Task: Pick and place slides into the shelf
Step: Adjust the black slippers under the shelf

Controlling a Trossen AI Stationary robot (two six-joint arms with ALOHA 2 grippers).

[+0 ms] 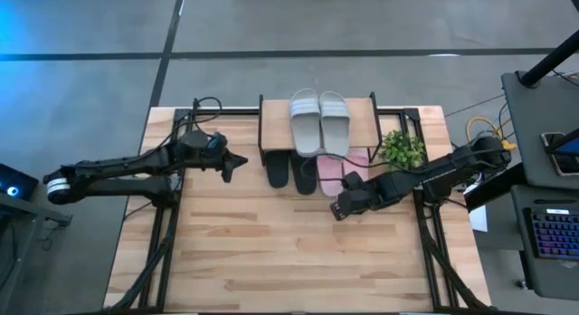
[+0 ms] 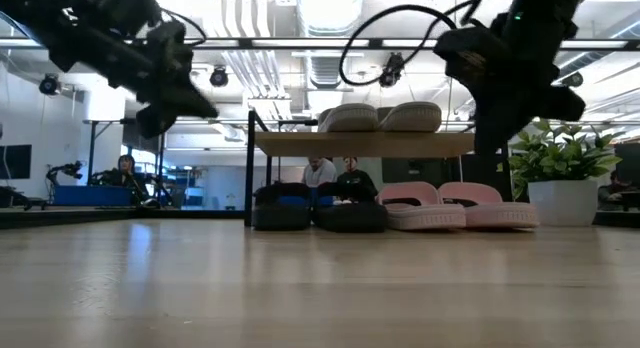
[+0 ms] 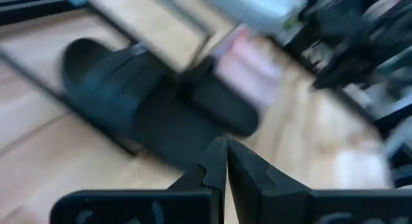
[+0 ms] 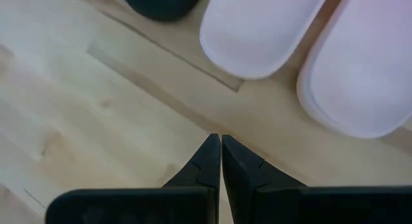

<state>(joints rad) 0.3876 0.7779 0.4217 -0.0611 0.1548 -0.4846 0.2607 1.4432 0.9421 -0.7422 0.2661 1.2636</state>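
The shelf [image 1: 271, 111] stands at the table's far side. Two grey-green slides [image 1: 318, 121] lie on its plank top. Two black slides [image 1: 288, 170] and two pale pink slides [image 1: 333, 173] rest on the table under it, heels sticking out toward the near edge. In the low view the black pair [image 2: 318, 214] sits left of the pink pair [image 2: 460, 208]. My left gripper [image 1: 241, 160] hovers shut left of the black slides. My right gripper [image 1: 334, 209] hovers shut just near of the pink slides; its wrist view shows both pink heels [image 4: 257, 31].
A small green potted plant [image 1: 402, 149] stands right of the shelf, close behind my right arm. The near half of the wooden table [image 1: 289, 261] is bare wood. People sit in the room beyond the table [image 2: 335, 173].
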